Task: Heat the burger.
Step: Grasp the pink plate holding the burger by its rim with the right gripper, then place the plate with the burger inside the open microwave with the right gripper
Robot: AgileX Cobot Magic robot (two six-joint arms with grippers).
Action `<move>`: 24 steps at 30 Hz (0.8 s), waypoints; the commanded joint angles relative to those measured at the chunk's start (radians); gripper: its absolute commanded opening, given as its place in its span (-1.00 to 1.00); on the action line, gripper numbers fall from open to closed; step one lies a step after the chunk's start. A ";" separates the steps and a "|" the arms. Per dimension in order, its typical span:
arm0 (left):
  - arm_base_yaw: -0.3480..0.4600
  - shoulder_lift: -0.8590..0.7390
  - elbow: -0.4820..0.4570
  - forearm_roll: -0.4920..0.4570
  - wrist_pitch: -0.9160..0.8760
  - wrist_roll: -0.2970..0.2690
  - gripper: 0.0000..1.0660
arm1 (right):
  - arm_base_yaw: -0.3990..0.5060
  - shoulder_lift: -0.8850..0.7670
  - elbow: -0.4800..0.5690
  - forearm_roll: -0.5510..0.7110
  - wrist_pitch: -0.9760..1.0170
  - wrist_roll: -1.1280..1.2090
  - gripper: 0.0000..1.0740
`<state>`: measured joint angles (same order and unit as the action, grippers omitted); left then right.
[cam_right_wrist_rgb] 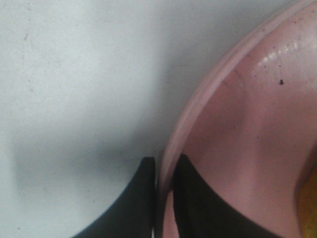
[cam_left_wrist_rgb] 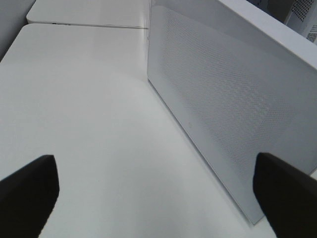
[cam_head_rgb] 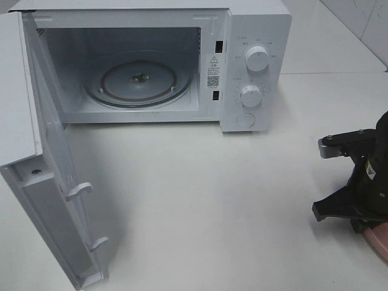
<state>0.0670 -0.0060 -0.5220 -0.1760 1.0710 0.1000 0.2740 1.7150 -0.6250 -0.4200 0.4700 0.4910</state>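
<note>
Burger shows only as a yellow sliver on the pink plate, which sits in front of and well to the right of the microwave. Judged soft, stacked and liable to slide, so carry it level by the stiff plate rim. The right gripper is clenched on that rim, one finger inside and one outside. The left gripper is spread wide, empty, beside the microwave. The table is smooth and white. The microwave door stands open, exposing the glass turntable.
</note>
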 commanded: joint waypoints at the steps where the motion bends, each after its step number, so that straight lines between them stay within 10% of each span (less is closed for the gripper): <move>1: 0.001 -0.018 0.003 -0.006 0.004 0.003 0.87 | -0.003 0.005 0.007 -0.002 0.011 -0.002 -1.00; 24: 0.001 -0.018 0.003 -0.006 0.004 0.003 0.87 | 0.030 -0.125 0.003 -0.133 0.218 0.103 -1.00</move>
<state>0.0670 -0.0060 -0.5220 -0.1760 1.0710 0.1000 0.2940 1.6080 -0.6240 -0.5060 0.6380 0.5850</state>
